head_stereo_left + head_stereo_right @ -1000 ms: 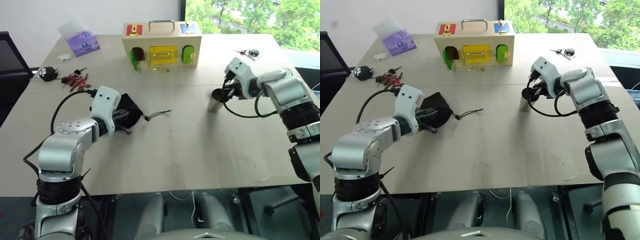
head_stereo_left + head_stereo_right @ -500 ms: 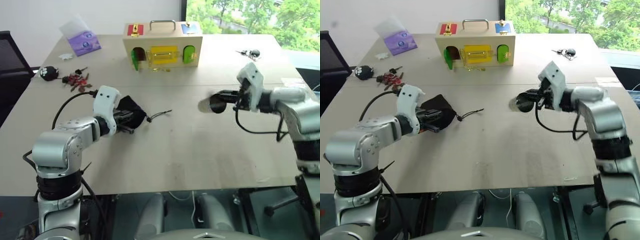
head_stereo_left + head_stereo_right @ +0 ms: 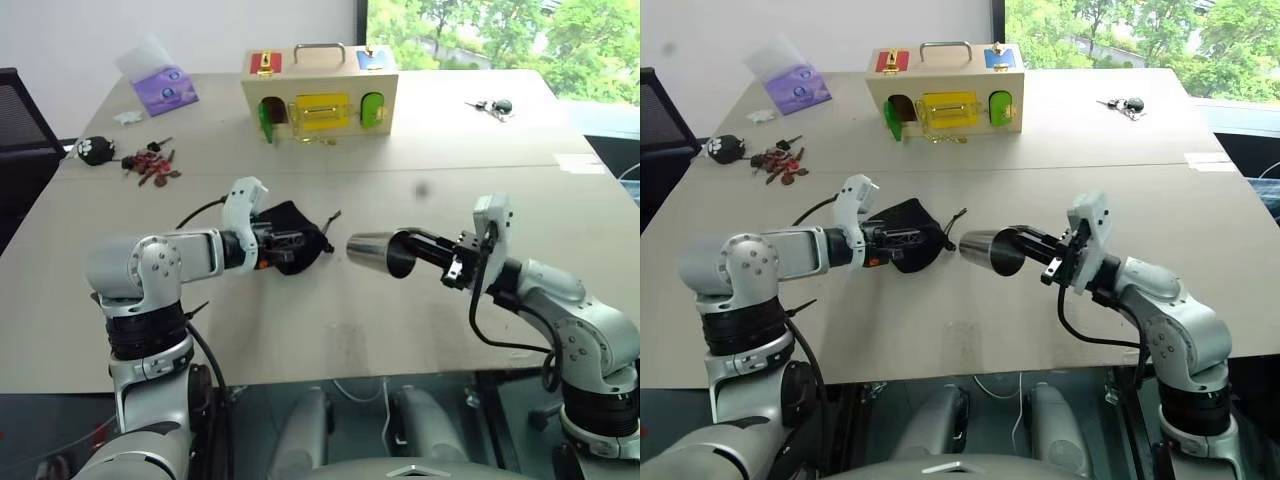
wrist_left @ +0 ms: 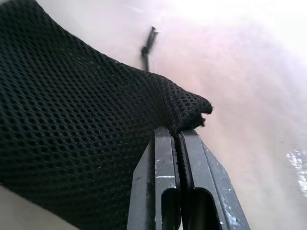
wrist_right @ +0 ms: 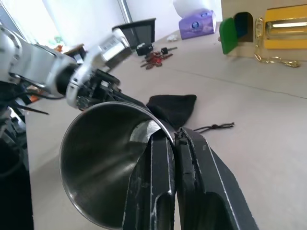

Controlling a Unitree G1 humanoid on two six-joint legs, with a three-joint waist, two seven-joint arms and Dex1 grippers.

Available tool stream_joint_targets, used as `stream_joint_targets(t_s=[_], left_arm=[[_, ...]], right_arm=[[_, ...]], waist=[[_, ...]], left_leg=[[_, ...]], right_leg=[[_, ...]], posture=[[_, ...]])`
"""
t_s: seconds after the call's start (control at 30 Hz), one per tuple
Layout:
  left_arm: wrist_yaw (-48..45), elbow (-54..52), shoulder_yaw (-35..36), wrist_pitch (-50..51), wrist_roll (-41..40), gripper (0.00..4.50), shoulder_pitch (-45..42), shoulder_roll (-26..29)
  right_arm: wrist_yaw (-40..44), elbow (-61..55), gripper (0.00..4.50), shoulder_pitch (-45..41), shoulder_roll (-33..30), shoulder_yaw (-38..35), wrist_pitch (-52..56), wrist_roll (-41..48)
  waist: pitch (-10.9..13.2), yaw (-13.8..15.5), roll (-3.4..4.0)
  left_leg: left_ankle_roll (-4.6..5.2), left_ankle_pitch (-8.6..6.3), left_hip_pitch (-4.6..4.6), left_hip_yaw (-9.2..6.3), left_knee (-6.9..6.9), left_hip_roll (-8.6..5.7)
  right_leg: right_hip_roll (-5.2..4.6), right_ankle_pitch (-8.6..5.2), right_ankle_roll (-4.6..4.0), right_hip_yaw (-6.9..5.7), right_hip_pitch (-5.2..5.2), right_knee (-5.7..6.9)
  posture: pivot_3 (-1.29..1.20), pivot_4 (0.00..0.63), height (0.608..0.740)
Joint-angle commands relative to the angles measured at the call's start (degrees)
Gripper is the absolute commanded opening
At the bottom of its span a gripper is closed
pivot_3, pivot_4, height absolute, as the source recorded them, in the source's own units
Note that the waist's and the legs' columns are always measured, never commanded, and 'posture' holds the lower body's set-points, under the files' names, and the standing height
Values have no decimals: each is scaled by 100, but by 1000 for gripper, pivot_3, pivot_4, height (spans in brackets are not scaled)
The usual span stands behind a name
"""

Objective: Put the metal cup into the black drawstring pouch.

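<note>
Pale wooden table with both arms over its near half. Left gripper pinches an edge of the black pouch, lifting it. Right gripper clamps the rim of the metal cup, held sideways above the table, its base just beside the pouch.

Bare table in front & to the right of the metal cup; only a short open gap btwn it & the black drawstring pouch. Wooden latch box, keys & tissue pack sit well back, out of the way.
</note>
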Motion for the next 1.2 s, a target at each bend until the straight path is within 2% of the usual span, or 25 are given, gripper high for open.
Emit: stream_joint_targets(t_s=[0.03,0.23,0.5,0.73,1.0,1.2], left_arm=[[-49,223,-54,10,-263,0,-271,185],[29,529,-126,10,-573,0,-550,336],[282,462,-90,10,-1337,0,-399,598],[802,345,110,10,-1699,0,-336,499],[1371,-7,315,10,-2237,0,-106,454],[1642,-798,126,10,-2379,0,9,487]], right_arm=[[-61,232,41,-126,338,434,-643,-198],[-1,1305,41,-398,983,1181,-1638,-789],[61,2738,41,-576,1716,1339,-2692,-1072],[218,4012,41,-705,1945,1662,-3504,-1682],[228,5287,41,-1007,1849,1991,-4575,-2722],[-340,5812,41,-1367,1701,2094,-4999,-3527]], waist=[[0,-34,0],[0,-57,0],[0,-61,0],[0,-59,0],[-5,-68,-7],[-6,-73,-10]], left_leg=[[-1,1,0,0,0,0],[-9,6,-1,0,0,-4],[-28,16,-7,-2,-4,1],[-28,17,-7,-4,-4,0],[-40,23,-2,-1,-4,0],[-48,28,10,-4,-5,2]], right_leg=[[1,0,0,0,0,0],[-1,0,0,3,-4,3],[-2,0,-1,4,-17,7],[-3,1,-1,4,-17,7],[-3,1,-1,9,-17,10],[1,2,-3,11,-10,19]], posture=[[0,150,740],[0,150,740],[0,150,740],[0,150,740],[0,150,740],[0,150,740]])
